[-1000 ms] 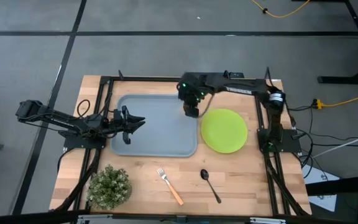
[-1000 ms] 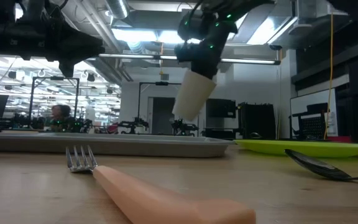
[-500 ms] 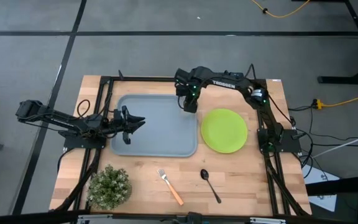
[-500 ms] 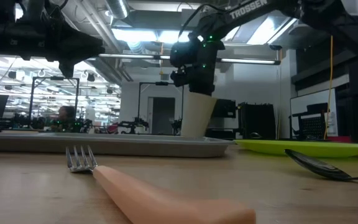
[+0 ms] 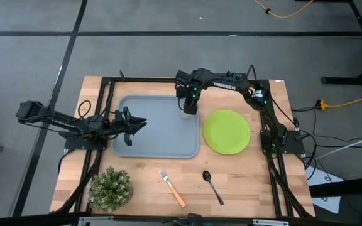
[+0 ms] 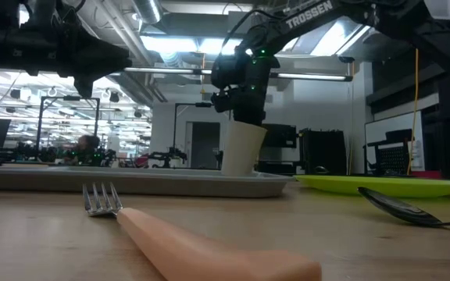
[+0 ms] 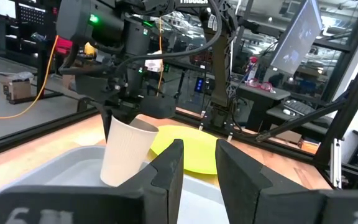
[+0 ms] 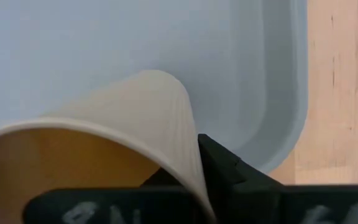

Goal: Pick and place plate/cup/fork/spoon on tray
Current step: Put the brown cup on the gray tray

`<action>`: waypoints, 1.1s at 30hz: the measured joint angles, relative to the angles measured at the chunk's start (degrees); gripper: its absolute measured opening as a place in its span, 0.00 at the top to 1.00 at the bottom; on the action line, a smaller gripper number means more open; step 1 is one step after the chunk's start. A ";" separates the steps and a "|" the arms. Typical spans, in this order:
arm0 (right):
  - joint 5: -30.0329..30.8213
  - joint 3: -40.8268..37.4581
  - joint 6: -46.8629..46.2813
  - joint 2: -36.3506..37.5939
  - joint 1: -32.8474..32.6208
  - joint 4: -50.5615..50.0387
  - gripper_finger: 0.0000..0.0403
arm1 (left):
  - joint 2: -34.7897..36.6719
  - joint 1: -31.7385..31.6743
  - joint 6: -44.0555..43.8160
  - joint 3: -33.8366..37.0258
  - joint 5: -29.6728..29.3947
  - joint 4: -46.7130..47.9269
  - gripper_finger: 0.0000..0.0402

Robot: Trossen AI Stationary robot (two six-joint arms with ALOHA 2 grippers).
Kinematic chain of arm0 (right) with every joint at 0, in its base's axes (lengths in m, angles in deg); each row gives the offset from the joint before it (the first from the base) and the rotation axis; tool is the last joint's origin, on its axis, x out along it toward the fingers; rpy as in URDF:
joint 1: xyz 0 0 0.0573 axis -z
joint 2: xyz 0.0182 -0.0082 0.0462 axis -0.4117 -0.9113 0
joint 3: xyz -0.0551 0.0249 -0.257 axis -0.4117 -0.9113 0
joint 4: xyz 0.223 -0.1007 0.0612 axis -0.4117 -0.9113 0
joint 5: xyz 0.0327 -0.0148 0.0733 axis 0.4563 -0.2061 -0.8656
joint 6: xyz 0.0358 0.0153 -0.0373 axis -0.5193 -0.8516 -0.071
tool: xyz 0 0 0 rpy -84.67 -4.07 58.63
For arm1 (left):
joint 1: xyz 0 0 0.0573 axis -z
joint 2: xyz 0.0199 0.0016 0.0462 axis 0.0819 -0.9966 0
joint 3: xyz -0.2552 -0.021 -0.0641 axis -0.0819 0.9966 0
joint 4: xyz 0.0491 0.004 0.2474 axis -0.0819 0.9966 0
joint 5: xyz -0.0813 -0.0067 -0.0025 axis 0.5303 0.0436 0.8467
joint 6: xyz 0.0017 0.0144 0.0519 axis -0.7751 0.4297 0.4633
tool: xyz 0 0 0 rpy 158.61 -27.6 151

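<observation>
My right gripper [image 5: 189, 105] is over the far right corner of the grey-blue tray [image 5: 149, 135] and is starting to open on the beige cup [image 6: 241, 148]. The cup also shows in the left wrist view [image 7: 126, 152] and the right wrist view [image 8: 104, 137]. My left gripper [image 5: 131, 127] is open and empty over the tray's left rim. The lime-green plate [image 5: 227, 131] lies flat on the table right of the tray. The orange-handled fork [image 5: 171, 186] and the dark spoon [image 5: 212, 186] lie flat on the table near its front edge. My right gripper holds the cup by its rim [image 8: 190, 163], one finger [image 8: 229, 169] outside the wall and the other inside. The fingers come from above, pointing down. The cup stands mouth up, leaning a little, with its base [image 7: 114, 182] down at the tray floor.
A small potted plant [image 5: 110, 188] stands at the table's near left corner. The tray's raised rim [image 6: 131, 181] runs around the cup. Black frame rails run along the table's left, right and far sides.
My right gripper has gone down toward the tray and a little toward the table's far edge, now starting to open on the cup. The cup, which hung tilted and clear above the tray, now stands nearly upright with its base at the tray floor.
</observation>
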 joint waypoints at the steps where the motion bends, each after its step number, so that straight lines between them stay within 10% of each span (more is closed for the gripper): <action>1: 0.00 0.00 -0.01 0.00 0.00 -0.01 0.94 | 0.00 0.00 0.00 0.00 0.00 0.03 0.79; 33: 0.44 -0.04 -0.47 0.00 -0.11 2.37 0.86 | -0.01 0.00 -0.29 0.00 0.00 0.87 0.79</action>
